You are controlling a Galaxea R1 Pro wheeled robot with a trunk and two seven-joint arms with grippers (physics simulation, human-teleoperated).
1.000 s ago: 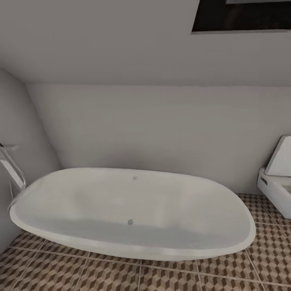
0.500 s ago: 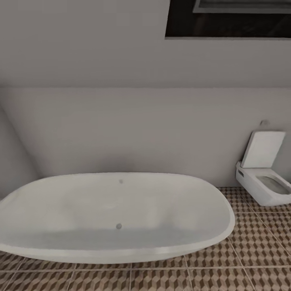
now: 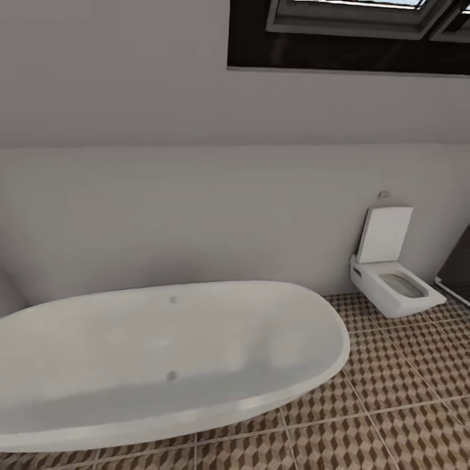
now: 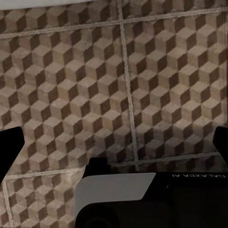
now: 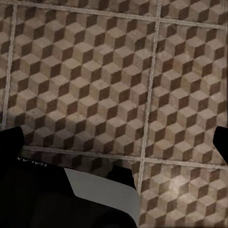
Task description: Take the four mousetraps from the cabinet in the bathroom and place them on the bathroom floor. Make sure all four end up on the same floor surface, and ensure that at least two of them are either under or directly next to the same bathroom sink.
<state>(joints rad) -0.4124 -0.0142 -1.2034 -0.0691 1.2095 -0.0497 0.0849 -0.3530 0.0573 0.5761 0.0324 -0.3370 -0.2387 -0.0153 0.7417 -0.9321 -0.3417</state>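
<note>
The bathroom floor (image 3: 391,418) of brown, tan and cream cube-pattern tiles runs along the front and right of the head view. In the left wrist view my left gripper (image 4: 114,147) hangs open over the bathroom floor (image 4: 71,85), its dark fingertips (image 4: 9,152) far apart with nothing between them. My right gripper (image 5: 114,137) is likewise open above the tiles (image 5: 95,71), nothing held. The mousetraps, the cabinet and the sink are out of view.
A big oval white bathtub (image 3: 163,352) fills the lower left, close in front of me. A square white toilet (image 3: 391,281) with its lid up stands against the grey wall at the right. A dark object (image 3: 458,264) sits at the right edge. A dark-framed window (image 3: 352,32) is overhead.
The whole picture has slid left, so the camera has turned to the right. The toilet and the window have come further into view, and the tub's tap has left the frame.
</note>
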